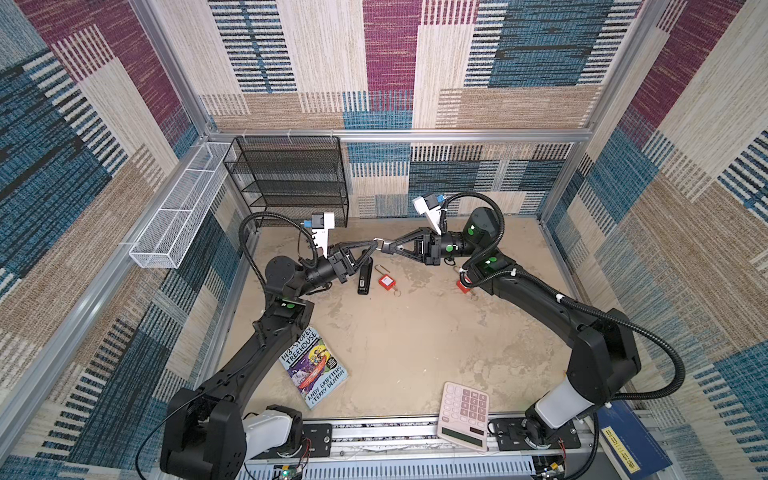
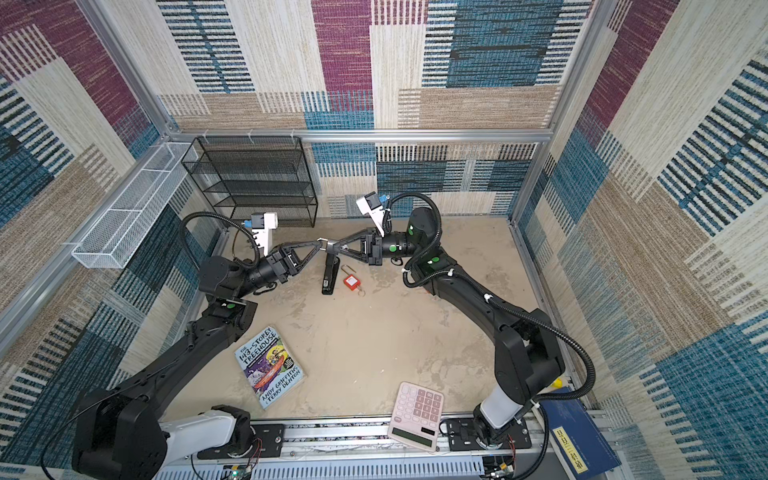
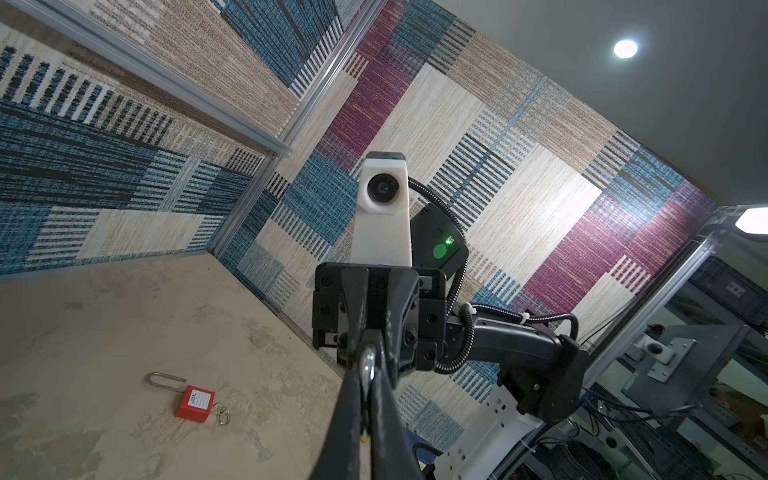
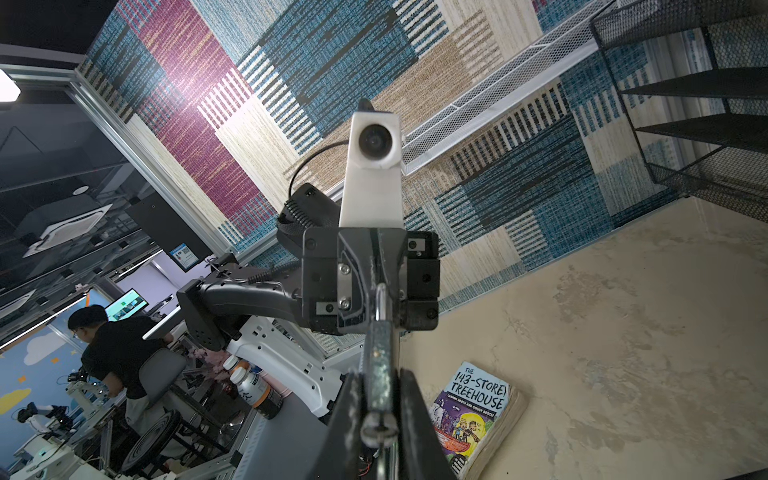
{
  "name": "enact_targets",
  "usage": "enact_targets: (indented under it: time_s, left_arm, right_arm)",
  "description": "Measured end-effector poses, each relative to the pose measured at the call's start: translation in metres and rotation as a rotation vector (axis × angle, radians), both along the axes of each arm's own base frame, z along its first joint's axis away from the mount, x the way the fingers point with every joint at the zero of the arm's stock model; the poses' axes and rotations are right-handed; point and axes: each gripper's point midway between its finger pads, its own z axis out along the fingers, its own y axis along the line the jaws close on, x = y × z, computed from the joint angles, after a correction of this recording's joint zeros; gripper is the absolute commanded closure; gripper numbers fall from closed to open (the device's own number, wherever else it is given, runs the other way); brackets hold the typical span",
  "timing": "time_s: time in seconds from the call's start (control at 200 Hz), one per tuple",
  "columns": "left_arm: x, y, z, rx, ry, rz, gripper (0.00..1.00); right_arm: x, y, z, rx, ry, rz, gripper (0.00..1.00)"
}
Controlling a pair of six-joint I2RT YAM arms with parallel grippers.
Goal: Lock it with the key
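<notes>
The left gripper [image 1: 375, 246] and right gripper [image 1: 385, 244] both clamp the metal padlock, clear only in wrist views; the book [image 1: 313, 368] reads "143-Storey Treehouse".

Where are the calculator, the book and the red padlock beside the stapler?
calculator [image 1: 465, 405], in a top view, keypad.
book [image 1: 313, 368], in a top view, cover.
red padlock [image 3: 194, 404], left wrist view, red body.

Red padlock [image 1: 461, 286] half behind right arm [image 1: 528, 289]

One book [image 1: 313, 368], one calculator [image 1: 464, 411], two red padlocks [image 1: 386, 281].
</notes>
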Motion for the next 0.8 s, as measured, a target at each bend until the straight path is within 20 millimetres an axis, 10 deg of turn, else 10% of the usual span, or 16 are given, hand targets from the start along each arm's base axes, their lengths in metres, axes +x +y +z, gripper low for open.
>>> enact_targets:
  time_s: [0.456, 0.531, 0.801]
  left_arm:
    - [-0.004, -0.003, 0.002, 0.000, 0.000, -0.036, 1.00]
    - [-0.005, -0.003, 0.002, 0.002, 0.007, -0.035, 1.00]
    - [-0.007, 0.005, -0.015, 0.043, 0.057, -0.023, 1.00]
  right_arm:
    - [-0.002, 0.000, 0.002, -0.023, -0.014, 0.013, 1.00]
    - [-0.004, -0.001, 0.002, -0.029, -0.016, 0.008, 0.70]
    - [-0.011, -0.006, -0.001, -0.034, -0.052, -0.018, 0.43]
